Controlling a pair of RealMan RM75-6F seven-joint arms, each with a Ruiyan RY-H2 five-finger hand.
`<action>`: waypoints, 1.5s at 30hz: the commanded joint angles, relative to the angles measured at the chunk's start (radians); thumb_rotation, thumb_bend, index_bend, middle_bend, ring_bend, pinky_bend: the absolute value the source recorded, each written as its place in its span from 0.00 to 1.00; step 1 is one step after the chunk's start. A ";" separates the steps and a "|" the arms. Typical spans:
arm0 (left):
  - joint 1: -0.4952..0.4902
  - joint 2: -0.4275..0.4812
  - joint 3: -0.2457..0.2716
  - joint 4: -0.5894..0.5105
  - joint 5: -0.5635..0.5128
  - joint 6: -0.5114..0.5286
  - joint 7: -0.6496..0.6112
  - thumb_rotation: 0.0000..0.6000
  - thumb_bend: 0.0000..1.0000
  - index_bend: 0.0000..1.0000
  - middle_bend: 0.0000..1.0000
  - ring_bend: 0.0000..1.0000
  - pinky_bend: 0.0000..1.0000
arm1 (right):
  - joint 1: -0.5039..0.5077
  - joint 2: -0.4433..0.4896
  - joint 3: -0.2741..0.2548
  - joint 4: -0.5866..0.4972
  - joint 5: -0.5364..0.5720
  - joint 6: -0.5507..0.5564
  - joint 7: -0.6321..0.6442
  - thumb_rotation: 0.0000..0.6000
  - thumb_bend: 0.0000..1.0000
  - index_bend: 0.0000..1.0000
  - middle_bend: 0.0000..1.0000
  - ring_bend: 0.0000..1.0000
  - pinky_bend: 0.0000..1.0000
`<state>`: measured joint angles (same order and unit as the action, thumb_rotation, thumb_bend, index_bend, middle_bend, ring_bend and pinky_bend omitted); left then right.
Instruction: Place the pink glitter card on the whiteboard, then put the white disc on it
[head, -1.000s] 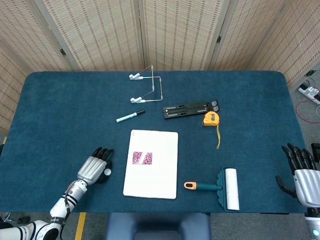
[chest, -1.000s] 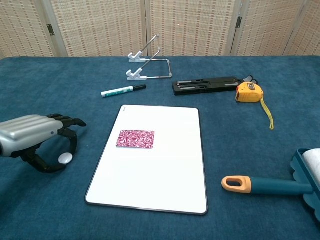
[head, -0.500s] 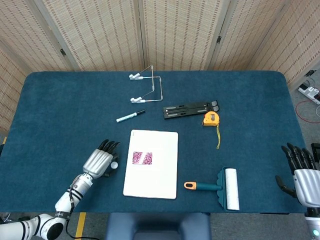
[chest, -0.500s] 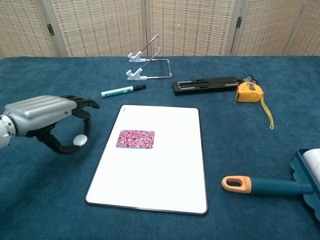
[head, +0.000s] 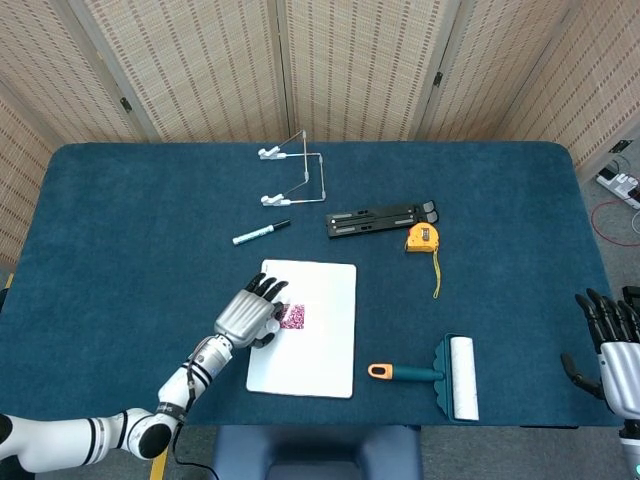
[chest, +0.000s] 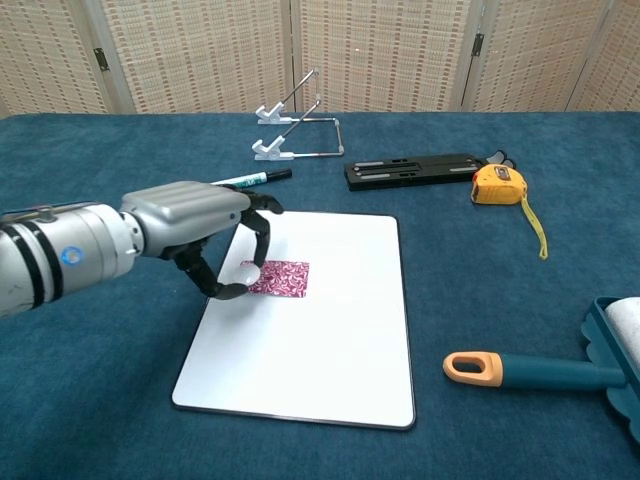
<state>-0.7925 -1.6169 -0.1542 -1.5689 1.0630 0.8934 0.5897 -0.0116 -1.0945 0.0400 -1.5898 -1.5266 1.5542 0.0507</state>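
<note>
- Chest view first: left hand (chest: 205, 225) over the whiteboard's (chest: 330, 340) left edge, curled fingers pinching the white disc (chest: 249, 275), just visible at the fingertips.
- Disc right at the left end of the pink glitter card (chest: 276, 277); touching it or hovering just above, hard to tell from this angle.
- Card flat on the whiteboard, upper-left part, long side across.
- Head view: same hand (head: 252, 314) covering the card's (head: 294, 318) left end, whiteboard (head: 320, 350) near the table's (head: 120, 220) front edge, centre.
- Right hand (head: 615, 345) off at the front right corner, fingers spread, holding nothing.
- Lint roller (head: 440, 375) right of the whiteboard; marker (head: 260, 233), tape measure (head: 421, 237) further back.
</note>
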 joint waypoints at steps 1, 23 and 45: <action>-0.041 -0.042 -0.020 0.016 -0.057 -0.009 0.046 1.00 0.39 0.50 0.11 0.09 0.00 | 0.002 -0.003 0.000 0.007 -0.002 -0.003 0.007 1.00 0.36 0.00 0.06 0.04 0.00; -0.140 -0.085 -0.037 0.047 -0.289 0.039 0.129 1.00 0.38 0.11 0.09 0.07 0.00 | -0.004 -0.003 0.003 0.035 0.011 -0.007 0.039 1.00 0.36 0.00 0.06 0.04 0.00; 0.283 0.319 0.124 -0.157 0.056 0.483 -0.232 1.00 0.38 0.19 0.08 0.07 0.00 | 0.033 0.045 -0.001 0.024 -0.011 -0.061 0.070 1.00 0.36 0.00 0.06 0.04 0.00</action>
<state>-0.5740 -1.3399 -0.0756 -1.6961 1.0550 1.3106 0.3999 0.0189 -1.0483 0.0406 -1.5682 -1.5350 1.4941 0.1186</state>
